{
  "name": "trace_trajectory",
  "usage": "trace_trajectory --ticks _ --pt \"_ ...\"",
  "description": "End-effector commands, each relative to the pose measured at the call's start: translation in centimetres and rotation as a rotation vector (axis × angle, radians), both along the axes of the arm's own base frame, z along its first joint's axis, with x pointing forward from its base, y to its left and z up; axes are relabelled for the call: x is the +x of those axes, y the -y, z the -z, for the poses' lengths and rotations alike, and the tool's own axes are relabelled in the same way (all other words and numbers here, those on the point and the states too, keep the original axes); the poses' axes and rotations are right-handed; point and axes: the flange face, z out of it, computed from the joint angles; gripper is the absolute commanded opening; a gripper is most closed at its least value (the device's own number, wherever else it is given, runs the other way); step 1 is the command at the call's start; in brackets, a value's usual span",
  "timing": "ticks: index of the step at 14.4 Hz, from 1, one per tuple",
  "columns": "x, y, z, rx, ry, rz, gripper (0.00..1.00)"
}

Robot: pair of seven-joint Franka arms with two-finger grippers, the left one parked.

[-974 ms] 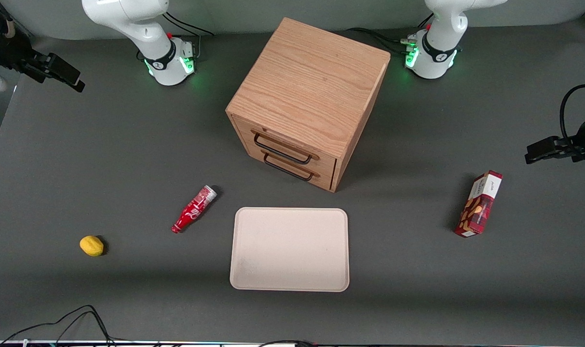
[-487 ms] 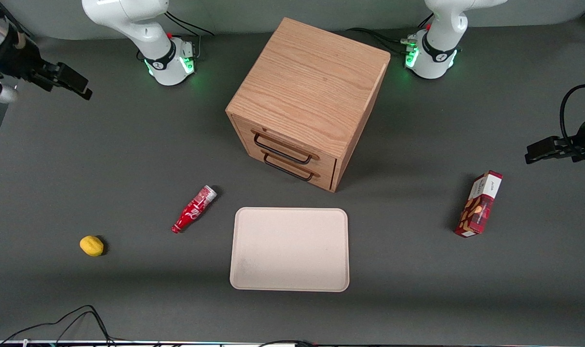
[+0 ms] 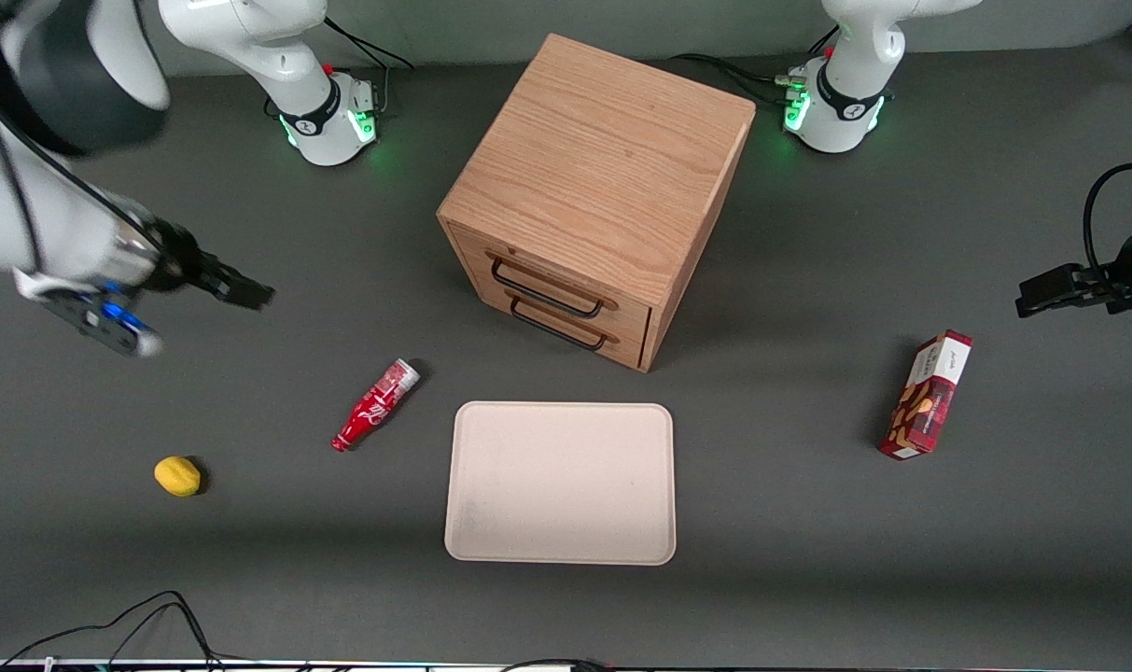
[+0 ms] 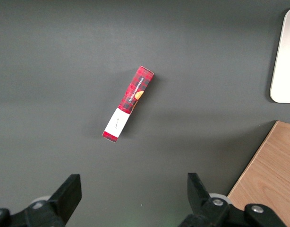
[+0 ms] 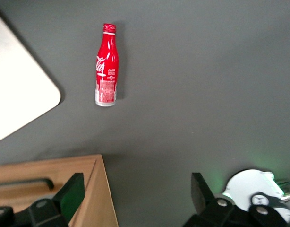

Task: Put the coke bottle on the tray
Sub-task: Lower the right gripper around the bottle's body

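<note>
The coke bottle (image 3: 375,405) lies on its side on the dark table, beside the tray on the working arm's side. Its red cap points toward the front camera and its whitish base toward the drawer cabinet. It also shows in the right wrist view (image 5: 106,65). The cream-beige tray (image 3: 560,483) lies flat and bare, in front of the cabinet; a corner shows in the right wrist view (image 5: 17,94). My right gripper (image 3: 244,293) hangs in the air, open and empty. It is farther from the front camera than the bottle and toward the working arm's end. Its fingers (image 5: 72,196) stand wide apart.
A wooden two-drawer cabinet (image 3: 593,196) stands mid-table, farther from the camera than the tray. A yellow lemon (image 3: 177,475) lies toward the working arm's end. A red snack box (image 3: 928,395) lies toward the parked arm's end. Cables run along the near table edge.
My right arm has swung in from the table's end toward the middle and nearer to the front camera, closing on the bottle. The bottle and tray have not moved.
</note>
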Motion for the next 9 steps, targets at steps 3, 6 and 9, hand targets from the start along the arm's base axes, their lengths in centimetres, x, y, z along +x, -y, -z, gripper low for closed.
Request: trace_trajectory --ticks 3,6,9 --pt "1.8 -0.7 10.8 -0.029 0.013 0.147 1.0" --pt "2.6 -2.3 15.9 -0.039 0.043 0.213 1.0" --pt "2.4 -3.9 20.2 -0.038 0.087 0.231 1.0"
